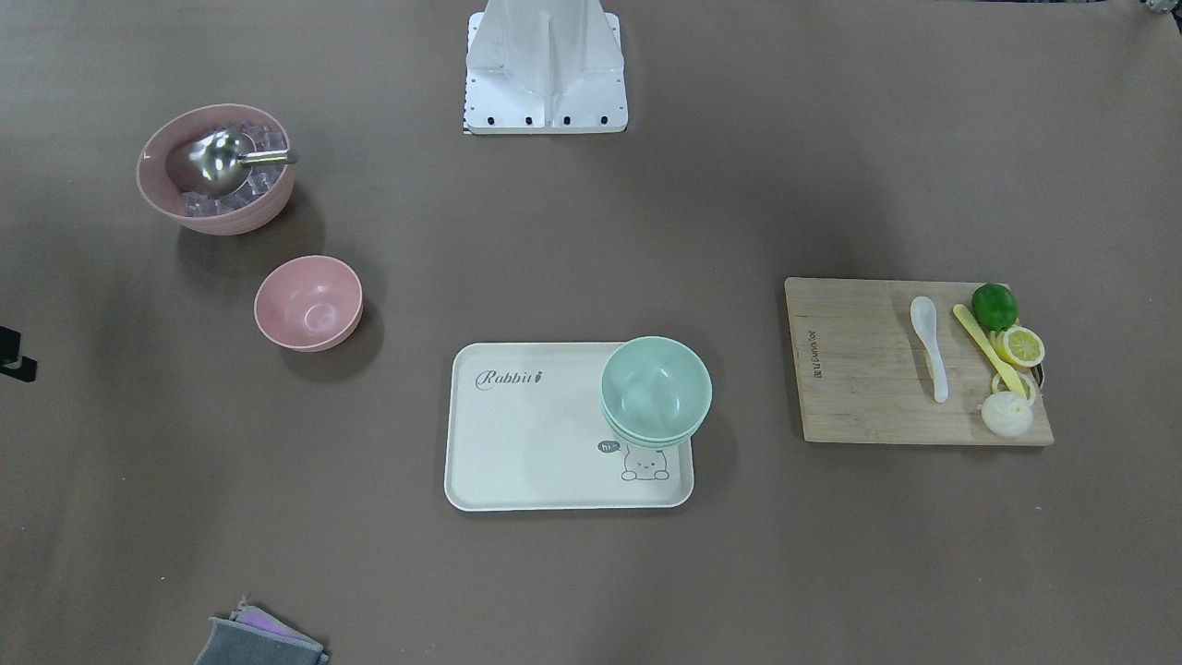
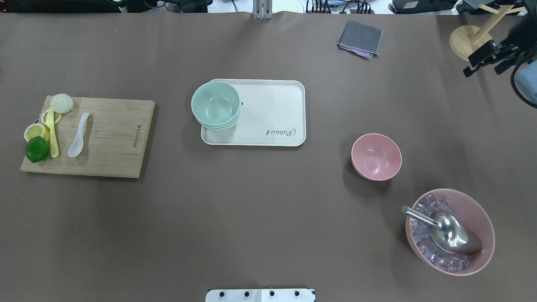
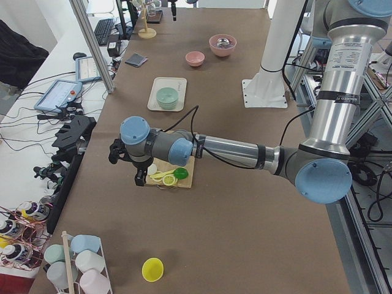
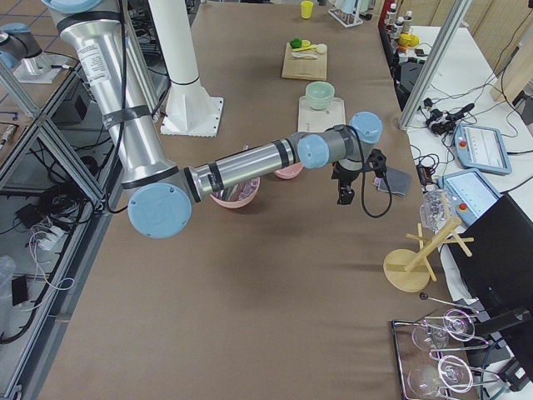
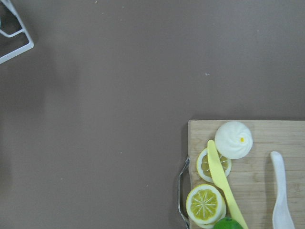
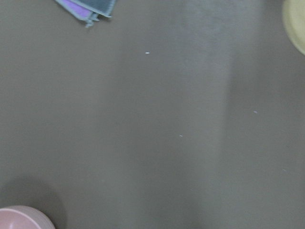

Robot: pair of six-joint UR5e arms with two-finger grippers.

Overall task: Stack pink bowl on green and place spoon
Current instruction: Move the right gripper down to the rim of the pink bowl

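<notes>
Pink and smooth, the pink bowl (image 1: 308,303) stands alone on the brown table in the front-facing view, near the larger ribbed bowl (image 1: 231,220) with ice and a metal scoop (image 1: 222,157). It is well apart from the green bowls (image 1: 656,388), which are nested at one corner of the white tray (image 1: 517,443). The spoon (image 1: 928,346) lies flat on the wooden board (image 1: 859,369), just beside a long yellow utensil (image 1: 988,349). In the overhead view the layout is the same, and the right gripper (image 2: 484,63) shows only as a dark shape at the far right edge, far from the pink bowl. I cannot tell from it whether its fingers are apart or together. In the exterior left view the left gripper (image 3: 130,164) hangs above the end of the board and holds nothing that I can see. The state of its fingers cannot be judged from here. The exterior right view shows the right arm stretched over the table past the pink bowl. The left wrist view looks down on the board's corner with the spoon at the edge. The right wrist view has only bare table, a grey cloth (image 6: 88,7), a bit of pink rim and part of a pale wooden base. In my judgement no step is done yet: the stacking of the bowl and the placing of the spoon both remain.
</notes>
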